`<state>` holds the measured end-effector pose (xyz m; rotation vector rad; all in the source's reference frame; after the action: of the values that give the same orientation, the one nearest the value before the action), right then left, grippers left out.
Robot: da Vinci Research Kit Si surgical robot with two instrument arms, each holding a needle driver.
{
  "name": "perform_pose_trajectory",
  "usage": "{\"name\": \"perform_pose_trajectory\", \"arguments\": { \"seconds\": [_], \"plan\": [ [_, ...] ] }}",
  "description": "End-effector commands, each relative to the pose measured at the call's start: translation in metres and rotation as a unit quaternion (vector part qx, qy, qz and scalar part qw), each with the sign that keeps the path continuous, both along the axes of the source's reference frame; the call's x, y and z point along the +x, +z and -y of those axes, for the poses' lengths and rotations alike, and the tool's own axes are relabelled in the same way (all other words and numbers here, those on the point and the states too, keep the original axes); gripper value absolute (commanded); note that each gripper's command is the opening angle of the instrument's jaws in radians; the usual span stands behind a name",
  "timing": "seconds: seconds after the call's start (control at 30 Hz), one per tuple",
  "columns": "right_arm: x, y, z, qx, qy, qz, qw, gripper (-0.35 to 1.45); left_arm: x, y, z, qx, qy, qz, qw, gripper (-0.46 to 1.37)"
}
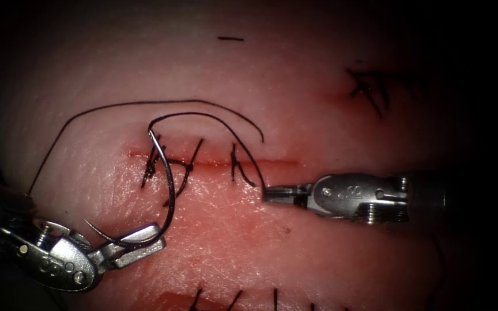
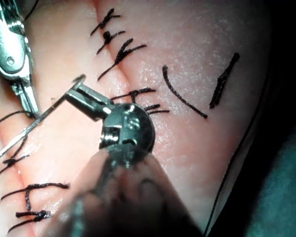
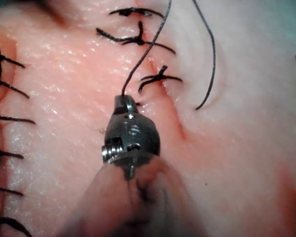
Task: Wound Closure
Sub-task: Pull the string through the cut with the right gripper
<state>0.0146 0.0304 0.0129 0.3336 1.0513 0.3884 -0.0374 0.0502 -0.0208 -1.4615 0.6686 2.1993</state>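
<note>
No legible text, label or number anywhere except the letters "IS" on the tools.

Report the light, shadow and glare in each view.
Endoscope view: dark edges, lit centre of tissue; glare on the left tool, its jaws shut on the needle toward one end of its curve, needle out of the tissue; right tool grips the thread. Left wrist view: bright glint on the right tool. Right wrist view: sheen across the tissue.

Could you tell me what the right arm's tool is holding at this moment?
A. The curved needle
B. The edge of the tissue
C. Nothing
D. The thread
D: the right tool has its jaws shut on the thread, while the left tool holds the needle, clear of the tissue.
</note>
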Motion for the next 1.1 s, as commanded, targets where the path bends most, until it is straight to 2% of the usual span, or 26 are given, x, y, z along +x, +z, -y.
{"name": "perform_pose_trajectory", "arguments": {
  "seconds": [0.03,0.63,0.87,1.1],
  "plan": [
    [0.0001,-0.0005,0.0003,0.002,-0.001,-0.002,1.0,-0.35,0.0,0.0,0.0,0.001,0.003,0.0,1.0,-0.35],
    [0.0023,-0.0064,0.0079,0.005,-0.031,-0.024,0.999,-0.35,0.0001,0.0004,0.0015,0.001,-0.003,-0.001,1.0,-0.35],
    [0.0044,-0.009,0.0108,0.005,-0.038,-0.032,0.999,-0.35,0.0006,0.0006,0.0025,-0.003,-0.004,-0.003,1.0,-0.35],
    [0.0075,-0.0105,0.0127,0.003,-0.036,-0.034,0.999,-0.35,0.0029,0.0005,0.0034,-0.002,-0.007,-0.01,0.9999,-0.35]
  ]
}}
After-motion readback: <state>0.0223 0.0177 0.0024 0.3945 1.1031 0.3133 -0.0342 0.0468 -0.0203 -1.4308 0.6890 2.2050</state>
